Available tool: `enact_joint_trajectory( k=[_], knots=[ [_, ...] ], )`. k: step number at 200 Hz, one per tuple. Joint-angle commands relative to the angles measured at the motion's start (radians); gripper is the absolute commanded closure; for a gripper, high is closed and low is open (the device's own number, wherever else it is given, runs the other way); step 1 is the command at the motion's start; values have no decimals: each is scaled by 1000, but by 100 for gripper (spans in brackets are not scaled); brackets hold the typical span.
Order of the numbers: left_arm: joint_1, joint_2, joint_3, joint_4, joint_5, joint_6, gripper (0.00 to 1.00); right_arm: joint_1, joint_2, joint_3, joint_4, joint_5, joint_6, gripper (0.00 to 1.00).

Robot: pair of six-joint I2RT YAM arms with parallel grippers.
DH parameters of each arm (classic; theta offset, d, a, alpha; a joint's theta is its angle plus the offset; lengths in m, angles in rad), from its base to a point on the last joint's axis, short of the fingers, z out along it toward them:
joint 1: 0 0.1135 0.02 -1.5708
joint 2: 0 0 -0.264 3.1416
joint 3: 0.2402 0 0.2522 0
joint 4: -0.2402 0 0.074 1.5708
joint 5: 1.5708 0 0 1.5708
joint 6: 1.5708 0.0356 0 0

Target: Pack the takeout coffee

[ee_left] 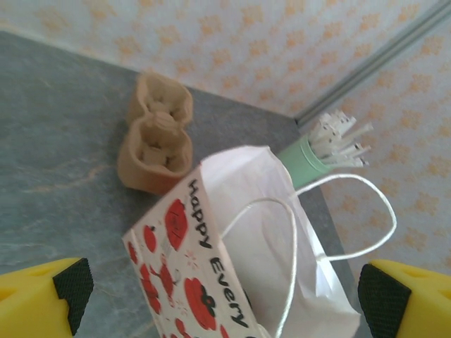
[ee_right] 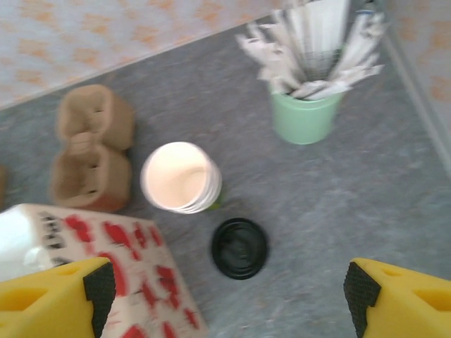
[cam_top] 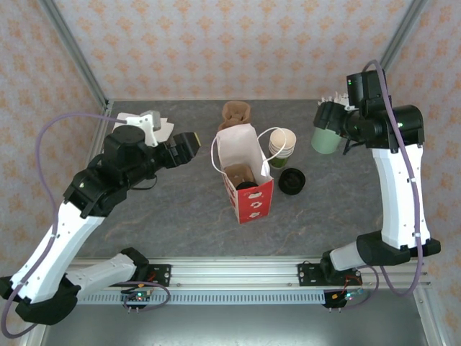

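At the tabletop's middle the bag (cam_top: 245, 169) stands open to receive the cups (cam_top: 282, 144) stacked lidless just beside it, a lid (cam_top: 292, 181) lying near, while left gripper (cam_top: 186, 143) and right gripper (ee_right: 229, 292) hover, jaws wide, apparently ready.

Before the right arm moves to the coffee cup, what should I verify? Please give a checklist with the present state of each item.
1. Right gripper open, nothing held: ok.
2. Left gripper open, nothing held: ok.
3. Paper bag standing, mouth open: ok.
4. Coffee cup lidded: not ok; black lid lies on the table beside it.
5. Free room inside the bag: cannot tell; something brown and dark sits inside.
6. Mint cup of sticks apart from the coffee cup: ok.
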Motion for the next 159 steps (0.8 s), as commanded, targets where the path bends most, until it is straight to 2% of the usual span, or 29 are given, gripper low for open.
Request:
enact_joint_trajectory(
  k=[1,22,71,101,159],
  knots=[
    [-1,-62,-26,-38,-155,43,0,-35,-21,-60,25,126,-114,16],
    [-2,-95,-47,-52,-198,45,0,-59,-11,-127,117,171,-177,17],
    [0,-98,-44,-84,-202,50,0,-86,138,-174,332,92,-262,18],
    [-1,-98,-44,-91,-204,50,0,-98,276,-89,375,57,-269,19],
    [1,-95,-39,-93,-219,46,0,-119,507,104,326,125,-289,26]
  ],
)
